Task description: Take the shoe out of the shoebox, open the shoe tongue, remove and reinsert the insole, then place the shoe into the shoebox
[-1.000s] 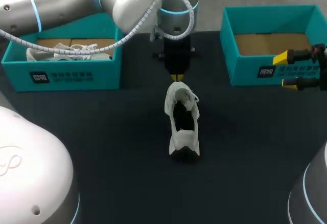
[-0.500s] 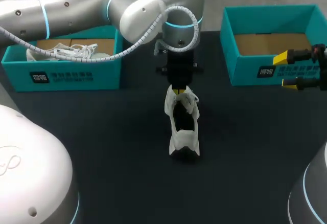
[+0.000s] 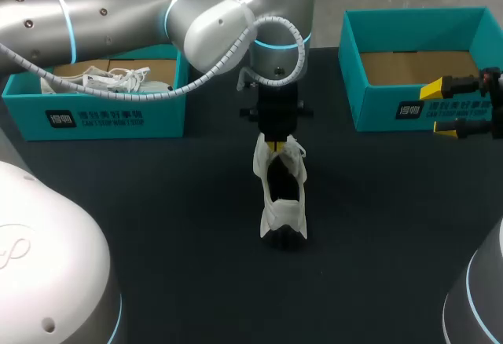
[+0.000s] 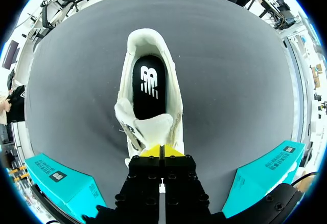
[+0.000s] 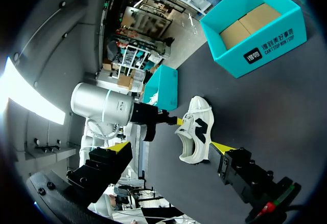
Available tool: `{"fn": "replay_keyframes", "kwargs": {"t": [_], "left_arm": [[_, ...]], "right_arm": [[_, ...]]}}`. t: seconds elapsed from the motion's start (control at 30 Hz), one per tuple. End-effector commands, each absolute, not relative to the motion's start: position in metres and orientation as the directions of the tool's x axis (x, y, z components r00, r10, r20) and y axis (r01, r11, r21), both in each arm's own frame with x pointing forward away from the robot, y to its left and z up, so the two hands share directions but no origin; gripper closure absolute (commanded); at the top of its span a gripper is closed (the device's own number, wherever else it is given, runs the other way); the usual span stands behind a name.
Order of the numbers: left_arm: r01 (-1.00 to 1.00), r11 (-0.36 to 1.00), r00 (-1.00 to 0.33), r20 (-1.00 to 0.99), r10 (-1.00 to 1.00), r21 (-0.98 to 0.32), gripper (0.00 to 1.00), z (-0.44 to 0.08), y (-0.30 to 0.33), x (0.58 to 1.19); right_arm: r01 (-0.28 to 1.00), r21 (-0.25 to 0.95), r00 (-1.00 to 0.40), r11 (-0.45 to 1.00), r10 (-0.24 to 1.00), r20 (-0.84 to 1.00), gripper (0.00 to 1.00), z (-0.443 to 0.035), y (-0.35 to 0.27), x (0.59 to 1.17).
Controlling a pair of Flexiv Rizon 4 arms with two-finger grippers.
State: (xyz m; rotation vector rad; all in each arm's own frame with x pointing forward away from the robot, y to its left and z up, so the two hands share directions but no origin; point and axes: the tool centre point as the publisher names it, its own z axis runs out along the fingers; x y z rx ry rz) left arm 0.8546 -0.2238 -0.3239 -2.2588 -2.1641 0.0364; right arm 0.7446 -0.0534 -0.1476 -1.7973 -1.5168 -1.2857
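Down since a second ago, the left tool [image 4: 162,151] sits at the tongue [image 4: 152,127] of the shoe [image 3: 283,212], mid bench [image 3: 157,203], tips pinched narrow; tongue-opening looks about to begin, insole [image 4: 149,83] untouched.

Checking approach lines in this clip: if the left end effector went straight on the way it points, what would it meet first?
The tongue of the white shoe: it sits right ahead of the left end effector, seemingly touching its tips. Beyond lies the black insole; depth is unclear.
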Motion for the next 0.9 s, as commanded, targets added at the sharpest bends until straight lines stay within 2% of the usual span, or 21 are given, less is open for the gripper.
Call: {"fn": "replay_keyframes", "kwargs": {"t": [0.03,0.27,0.5,0.9], "left_arm": [[0.999,-0.043,0.043,0.002,0.999,-0.015,1.00,-0.313,-0.227,0.860],[0.998,-0.068,0.068,-0.018,0.998,-0.012,1.00,-0.320,-0.246,0.861],[0.996,-0.074,0.073,-0.015,0.997,-0.044,1.00,-0.324,-0.239,0.840],[0.988,0.113,-0.115,-0.009,0.993,-0.100,1.00,-0.323,-0.219,0.810]], "right_arm": [[0.933,0.215,-0.040,-0.289,0.509,0.860,0.00,-0.147,-0.053,0.744],[0.933,0.215,-0.040,-0.289,0.509,0.860,0.00,-0.147,-0.053,0.744],[0.933,0.215,-0.040,-0.289,0.509,0.860,0.00,-0.147,-0.053,0.744],[0.933,0.215,-0.040,-0.289,0.509,0.860,0.00,-0.147,-0.053,0.744]]}}
